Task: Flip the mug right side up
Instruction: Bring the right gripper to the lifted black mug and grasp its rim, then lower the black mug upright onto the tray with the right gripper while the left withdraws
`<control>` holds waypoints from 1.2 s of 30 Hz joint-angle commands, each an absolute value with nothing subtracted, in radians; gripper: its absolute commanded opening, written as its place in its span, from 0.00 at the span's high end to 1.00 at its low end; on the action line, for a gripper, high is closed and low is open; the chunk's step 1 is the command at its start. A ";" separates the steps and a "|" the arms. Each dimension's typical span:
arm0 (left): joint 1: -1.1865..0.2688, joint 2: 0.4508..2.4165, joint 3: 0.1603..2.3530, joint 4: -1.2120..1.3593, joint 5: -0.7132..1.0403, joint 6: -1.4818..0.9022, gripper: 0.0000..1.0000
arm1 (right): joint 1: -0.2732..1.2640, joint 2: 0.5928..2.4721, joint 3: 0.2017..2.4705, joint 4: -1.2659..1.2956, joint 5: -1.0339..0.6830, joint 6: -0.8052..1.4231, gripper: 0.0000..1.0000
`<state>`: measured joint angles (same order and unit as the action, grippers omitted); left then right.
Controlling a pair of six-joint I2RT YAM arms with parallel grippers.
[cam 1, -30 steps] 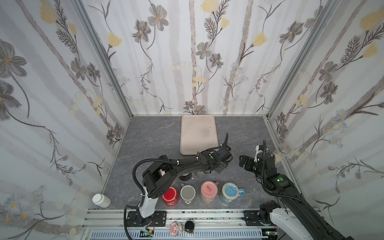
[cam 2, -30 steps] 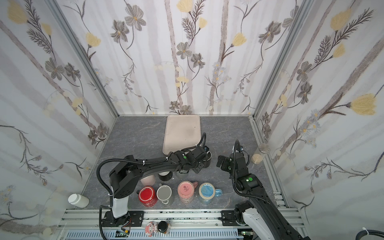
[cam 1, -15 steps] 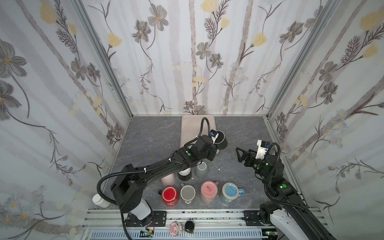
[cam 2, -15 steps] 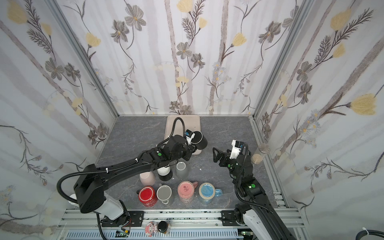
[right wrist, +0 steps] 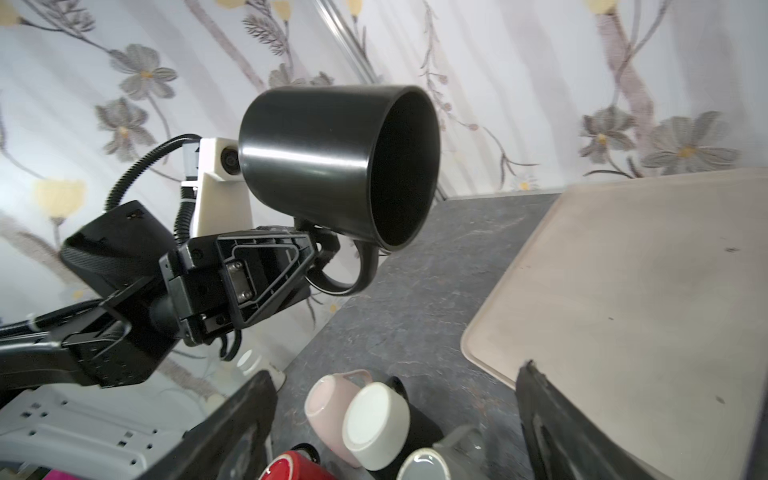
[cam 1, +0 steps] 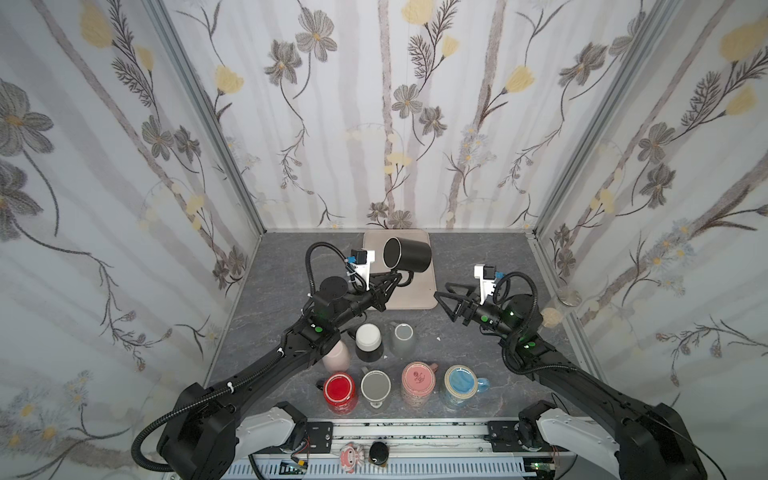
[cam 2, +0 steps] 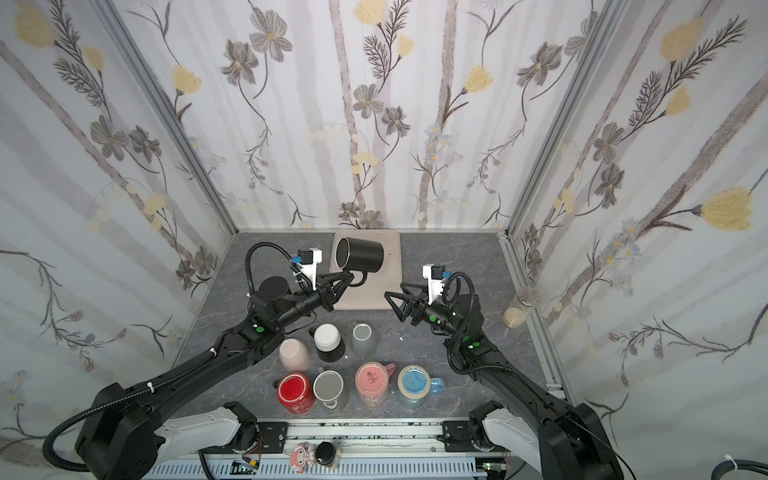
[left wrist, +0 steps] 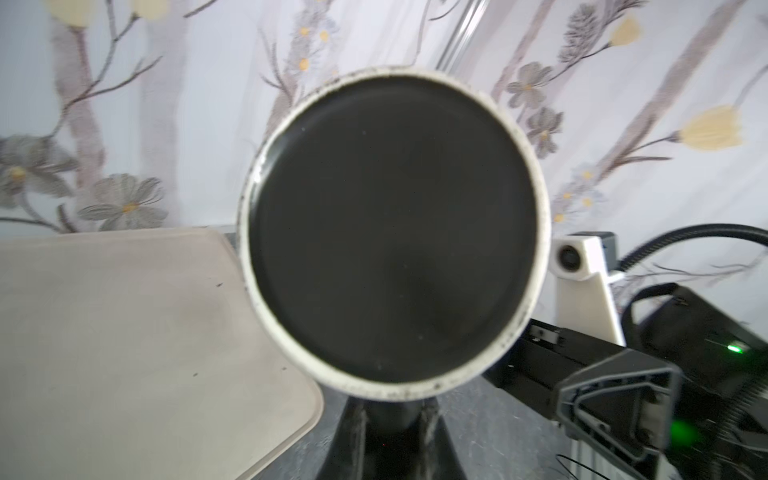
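The black mug (cam 1: 409, 254) hangs on its side in the air over the beige mat (cam 1: 415, 296), in both top views (cam 2: 361, 254). My left gripper (cam 1: 395, 279) is shut on its handle from below. In the left wrist view the mug's white-ringed base (left wrist: 392, 228) fills the middle, above my left gripper (left wrist: 392, 419). The right wrist view shows the mug (right wrist: 316, 158) with its mouth turned toward the right arm and the handle in the left gripper (right wrist: 322, 249). My right gripper (cam 1: 442, 291) is open and empty, a short way right of the mug.
Three mugs stand bottom-up near the middle: pink (cam 1: 336, 356), black with a white base (cam 1: 368, 341) and grey (cam 1: 402, 338). A front row holds red (cam 1: 340, 390), grey (cam 1: 376, 387), pink (cam 1: 417, 380) and blue (cam 1: 460, 382) mugs, bottoms up. A glass jar (cam 1: 569, 296) stands by the right wall.
My left gripper has carried the black mug up and back over the mat, tipping it onto its side. The right gripper has moved in toward the middle.
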<state>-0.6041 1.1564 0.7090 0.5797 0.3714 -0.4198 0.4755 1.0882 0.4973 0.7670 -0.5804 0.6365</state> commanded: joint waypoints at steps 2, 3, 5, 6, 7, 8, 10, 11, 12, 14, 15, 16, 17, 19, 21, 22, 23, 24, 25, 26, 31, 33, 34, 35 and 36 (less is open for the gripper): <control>-0.584 1.137 0.684 0.887 0.492 -0.498 1.00 | 0.530 1.208 0.564 1.077 -0.714 0.714 0.17; -0.578 1.136 0.674 0.915 0.508 -0.515 1.00 | 0.539 1.240 0.575 1.116 -0.722 0.735 0.18; -0.561 1.137 0.656 0.974 0.541 -0.559 1.00 | 0.542 1.284 0.583 1.220 -0.729 0.787 0.22; -0.556 1.137 0.651 0.991 0.552 -0.574 1.00 | 0.544 1.297 0.583 1.259 -0.731 0.806 0.23; -0.550 1.138 0.648 1.001 0.563 -0.585 1.00 | 0.546 1.317 0.584 1.305 -0.731 0.829 0.24; -0.547 1.139 0.647 1.004 0.572 -0.587 1.00 | 0.549 1.328 0.590 1.333 -0.738 0.844 0.25; -0.545 1.137 0.646 1.006 0.582 -0.590 1.00 | 0.563 1.344 0.610 1.336 -0.743 0.844 0.29; -0.544 1.135 0.645 1.008 0.589 -0.592 1.00 | 0.571 1.350 0.622 1.325 -0.740 0.836 0.30; -0.543 1.135 0.646 1.011 0.595 -0.595 1.00 | 0.578 1.356 0.629 1.317 -0.737 0.830 0.32; -0.542 1.134 0.643 1.020 0.605 -0.600 1.00 | 0.589 1.374 0.646 1.312 -0.729 0.828 0.33; -0.542 1.131 0.642 1.022 0.610 -0.601 1.00 | 0.592 1.381 0.652 1.319 -0.726 0.832 0.34; -0.543 1.129 0.642 1.022 0.613 -0.603 1.00 | 0.595 1.389 0.657 1.330 -0.723 0.839 0.35; -0.543 1.128 0.641 1.020 0.614 -0.604 1.00 | 0.598 1.396 0.665 1.338 -0.723 0.846 0.37; -0.542 1.124 0.640 1.016 0.614 -0.604 1.00 | 0.605 1.406 0.681 1.353 -0.723 0.855 0.41; -0.542 1.121 0.634 1.017 0.612 -0.606 1.00 | 0.614 1.416 0.693 1.372 -0.724 0.866 0.46; -0.542 1.118 0.632 1.018 0.610 -0.607 1.00 | 0.618 1.422 0.700 1.380 -0.725 0.871 0.49; -0.542 1.116 0.629 1.019 0.609 -0.610 1.00 | 0.623 1.426 0.705 1.388 -0.724 0.876 0.52; -0.542 1.114 0.629 1.017 0.606 -0.609 1.00 | 0.627 1.432 0.709 1.395 -0.721 0.879 0.55; -0.542 1.114 0.628 1.017 0.603 -0.612 1.00 | 0.632 1.437 0.713 1.398 -0.719 0.882 0.57; -0.542 1.112 0.626 1.016 0.602 -0.612 1.00 | 0.636 1.441 0.718 1.403 -0.718 0.884 0.61; -0.542 1.097 0.623 0.987 0.567 -0.612 1.00 | 0.650 1.448 0.725 1.405 -0.705 0.888 0.83; -0.542 1.081 0.623 0.957 0.535 -0.606 0.99 | 0.649 1.441 0.726 1.386 -0.691 0.883 0.96; -0.542 1.074 0.620 0.941 0.515 -0.607 0.87 | 0.650 1.434 0.726 1.360 -0.676 0.874 1.00; -0.542 1.062 0.618 0.927 0.492 -0.602 0.68 | 0.649 1.425 0.728 1.325 -0.654 0.862 1.00; -0.543 1.052 0.615 0.908 0.471 -0.599 0.48 | 0.649 1.416 0.730 1.296 -0.634 0.850 1.00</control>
<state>-0.5442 1.0767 0.6178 0.8921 0.5716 -0.6014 0.6487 1.4391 0.7193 1.3014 -0.6807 0.8925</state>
